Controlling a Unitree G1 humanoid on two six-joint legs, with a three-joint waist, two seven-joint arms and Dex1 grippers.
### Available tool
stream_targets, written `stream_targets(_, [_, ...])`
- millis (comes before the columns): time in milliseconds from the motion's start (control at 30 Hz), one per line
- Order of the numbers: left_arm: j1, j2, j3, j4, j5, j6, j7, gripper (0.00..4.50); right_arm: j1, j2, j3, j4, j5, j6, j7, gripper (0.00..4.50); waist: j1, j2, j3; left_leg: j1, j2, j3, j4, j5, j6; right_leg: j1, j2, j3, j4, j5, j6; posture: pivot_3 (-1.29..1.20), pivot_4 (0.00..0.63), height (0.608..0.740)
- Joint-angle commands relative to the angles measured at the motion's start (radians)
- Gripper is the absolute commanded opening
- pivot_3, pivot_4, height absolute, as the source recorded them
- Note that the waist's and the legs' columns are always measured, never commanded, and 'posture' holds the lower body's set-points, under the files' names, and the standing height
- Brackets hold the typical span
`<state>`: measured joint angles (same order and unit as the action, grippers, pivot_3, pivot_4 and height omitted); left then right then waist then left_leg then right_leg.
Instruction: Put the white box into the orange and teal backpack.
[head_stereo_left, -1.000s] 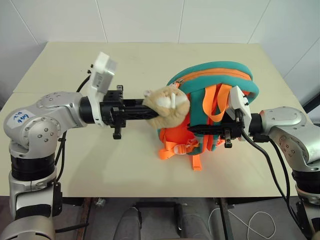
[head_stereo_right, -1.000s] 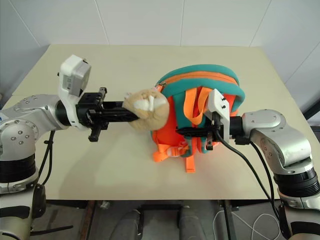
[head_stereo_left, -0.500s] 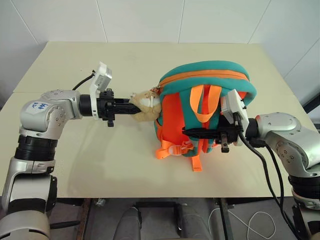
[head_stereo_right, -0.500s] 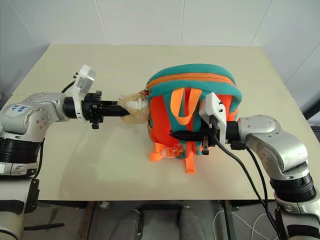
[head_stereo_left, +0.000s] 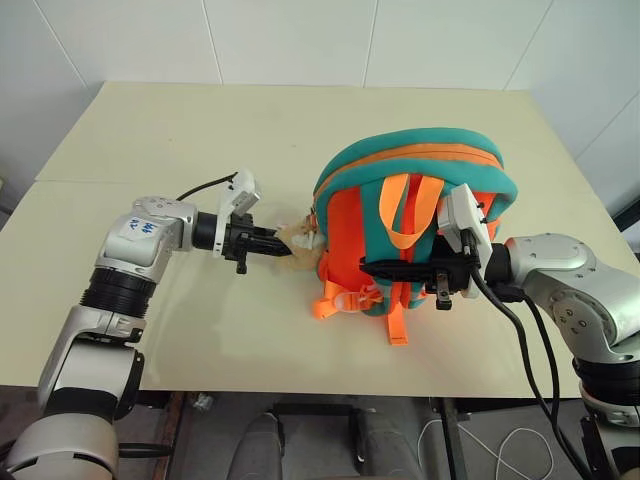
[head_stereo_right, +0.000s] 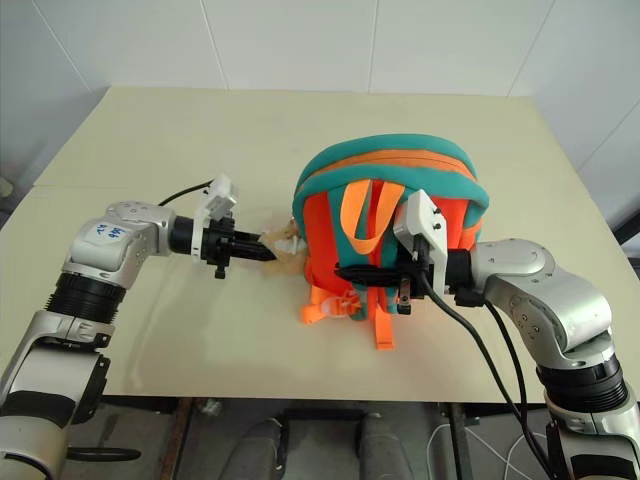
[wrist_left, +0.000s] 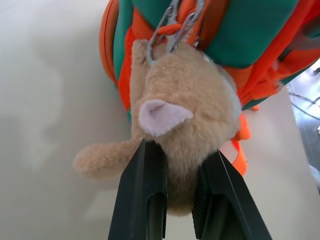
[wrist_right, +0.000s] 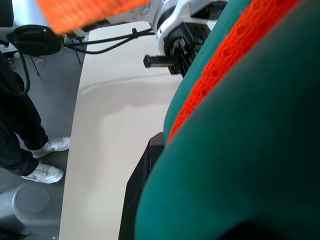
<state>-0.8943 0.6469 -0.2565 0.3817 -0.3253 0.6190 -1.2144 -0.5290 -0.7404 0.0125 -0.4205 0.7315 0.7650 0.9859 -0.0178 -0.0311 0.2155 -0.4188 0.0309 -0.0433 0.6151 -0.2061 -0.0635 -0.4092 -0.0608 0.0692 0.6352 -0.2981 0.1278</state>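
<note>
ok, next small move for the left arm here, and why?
Probably let go of the plush toy and shift the left gripper to the backpack: it's clamped on the toy, not the bag, whose top looks closed, while the right gripper holds a strap. No white box in view.

The one piece of writing sits on a small white sticker (head_stereo_left: 134, 227) on the upper casing of the left arm (head_stereo_left: 140, 250), seen in both eye views. It carries a few handwritten blue characters, too small and slanted to read with any certainty. Nothing legible shows on the orange and teal backpack (head_stereo_left: 420, 215).
</note>
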Motion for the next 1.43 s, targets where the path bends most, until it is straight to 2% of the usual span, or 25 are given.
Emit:
stream_targets(33, [0.041,-0.022,-0.104,0.028,0.122,-0.044,0.011,0.27,0.008,-0.008,-0.028,-0.036,0.018,-0.001,-0.006,0.00,0.002,0.000,0.000,0.000,0.000,0.000,0.000,0.000,0.000,0.000,0.000,0.000,0.000,0.000,0.000,0.00,0.150,0.740])
stream_targets(233, [0.069,-0.049,-0.157,0.043,0.227,-0.106,0.034,0.25,0.005,-0.008,-0.025,-0.030,0.014,-0.006,-0.005,0.00,0.014,0.002,-0.004,0.001,0.000,0.000,0.000,0.000,0.000,0.001,0.000,0.000,-0.001,0.000,0.000,0.00,0.150,0.740])
stream_targets(400, [0.082,-0.079,-0.033,-0.022,0.114,-0.028,0.018,0.24,0.006,-0.028,-0.037,-0.033,0.011,0.013,-0.019,0.00,0.013,0.003,-0.004,0.015,0.000,0.001,-0.002,-0.001,0.001,0.018,-0.001,-0.001,-0.011,-0.009,-0.017,0.00,0.150,0.740])
stream_targets(567, [0.102,-0.072,0.100,-0.108,0.007,0.077,0.017,0.24,0.030,-0.086,-0.079,-0.056,0.039,0.070,-0.034,1.60,0.016,0.002,-0.004,0.011,0.000,0.002,-0.002,-0.001,0.003,0.016,-0.002,-0.001,-0.013,-0.008,-0.016,0.00,0.150,0.740])
stream_targets(700, [0.153,-0.032,0.207,-0.164,-0.035,0.060,0.039,1.61,0.087,-0.177,-0.176,-0.115,0.067,0.126,-0.050,2.99,0.015,0.003,-0.004,0.011,0.000,0.001,-0.004,-0.003,0.002,0.013,-0.002,-0.001,-0.009,-0.001,-0.001,0.00,0.150,0.740])
stream_targets(833, [0.193,0.002,0.281,-0.204,-0.070,0.023,0.040,2.90,0.157,-0.267,-0.290,-0.151,0.091,0.173,-0.065,4.40,0.009,0.003,-0.003,0.010,0.002,0.001,-0.005,-0.005,0.002,0.012,-0.001,-0.002,-0.009,-0.003,-0.002,0.00,0.150,0.740])
stream_targets(933, [0.210,0.022,0.316,-0.200,-0.078,-0.014,0.040,3.86,0.221,-0.336,-0.387,-0.149,0.085,0.193,-0.051,4.50,0.012,0.003,-0.003,0.011,0.002,0.002,-0.005,-0.005,0.002,0.012,-0.002,-0.003,-0.010,-0.003,-0.002,0.00,0.150,0.740])
stream_targets(1000, [0.232,0.046,0.360,-0.188,-0.086,-0.072,0.029,4.48,0.301,-0.416,-0.507,-0.142,0.053,0.216,-0.005,4.50,0.014,0.004,-0.003,0.010,0.002,0.002,-0.005,-0.005,0.002,0.013,-0.002,-0.003,-0.011,-0.005,-0.006,0.00,0.150,0.740])
stream_targets(1100, [0.256,0.059,0.408,-0.147,-0.093,-0.165,0.019,4.48,0.425,-0.497,-0.646,-0.110,-0.032,0.207,0.061,4.50,0.016,0.004,-0.003,0.010,0.001,0.003,-0.005,-0.005,0.002,0.013,-0.003,-0.002,-0.013,-0.011,-0.017,0.00,0.150,0.740])
stream_targets(1200, [0.261,0.050,0.458,-0.059,-0.104,-0.280,-0.008,4.48,0.545,-0.532,-0.784,-0.068,-0.121,0.192,0.135,4.50,0.017,0.003,-0.003,0.011,0.001,0.003,-0.004,-0.005,0.003,0.014,-0.003,-0.003,-0.014,-0.011,-0.017,0.00,0.150,0.740])
stream_targets(1300, [0.257,0.031,0.478,-0.018,-0.117,-0.346,-0.024,4.48,0.617,-0.506,-0.871,-0.015,-0.178,0.147,0.174,4.50,0.015,0.003,-0.003,0.011,0.001,0.004,-0.004,-0.005,0.003,0.015,-0.003,-0.002,-0.015,-0.011,-0.017,0.00,0.150,0.740])
stream_targets(1433, [0.258,0.007,0.490,-0.020,-0.152,-0.372,-0.042,4.48,0.599,-0.445,-0.884,0.026,-0.179,0.099,0.135,4.50,0.014,0.003,-0.003,0.011,0.001,0.004,-0.003,-0.005,0.003,0.016,-0.003,-0.002,-0.015,-0.011,-0.016,0.00,0.150,0.740])
